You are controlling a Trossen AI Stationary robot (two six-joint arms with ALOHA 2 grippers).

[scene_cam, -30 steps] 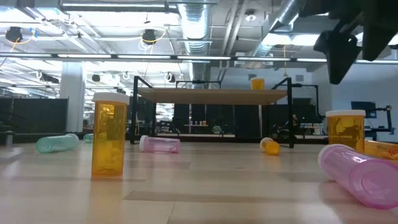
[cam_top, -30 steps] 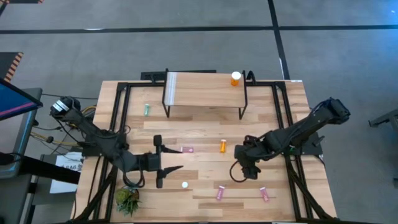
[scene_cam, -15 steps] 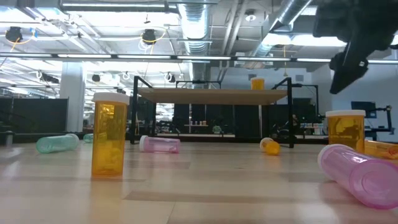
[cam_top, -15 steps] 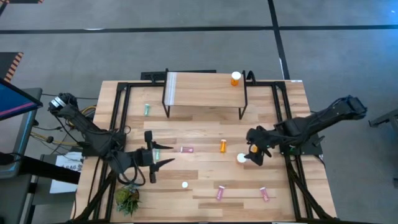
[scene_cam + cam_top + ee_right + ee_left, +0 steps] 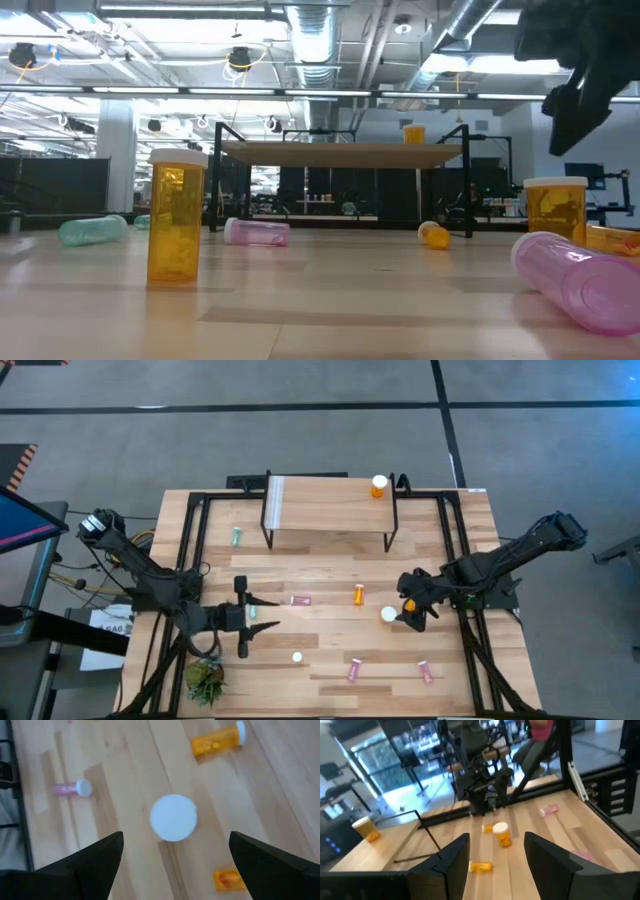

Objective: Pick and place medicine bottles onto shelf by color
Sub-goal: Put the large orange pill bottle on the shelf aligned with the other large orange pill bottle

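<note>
The small raised light-wood shelf (image 5: 330,502) on thin black metal legs stands at the far middle of the pale wooden surface (image 5: 330,645), with a whitish strip along its left short edge. One orange pill bottle with a white cap (image 5: 379,486) stands upright on the shelf's right end; in the low view it shows above the board (image 5: 413,133).

The right hand (image 5: 413,612) hangs in front of the shelf and to its right, fingers spread wide apart and holding nothing. In the right wrist view its two dark fingers (image 5: 95,857) frame the white cap of an upright orange bottle (image 5: 173,817), which stands just beside that hand, on its left (image 5: 388,615). A lying orange bottle (image 5: 358,595) rests between that upright bottle and the shelf.

The left hand (image 5: 262,618) sits in front of the shelf's left end, well above the surface, fingers parted and empty.

A teal bottle (image 5: 237,536) lies just left of the shelf's left legs. A pink bottle (image 5: 301,600) lies in front of the shelf, between the two hands. Farther from the shelf, a white-capped bottle (image 5: 297,656) stands near the front, and two pink bottles (image 5: 354,670) (image 5: 425,672) lie toward the front right. A small green plant (image 5: 205,680) sits at the front left corner.
</note>
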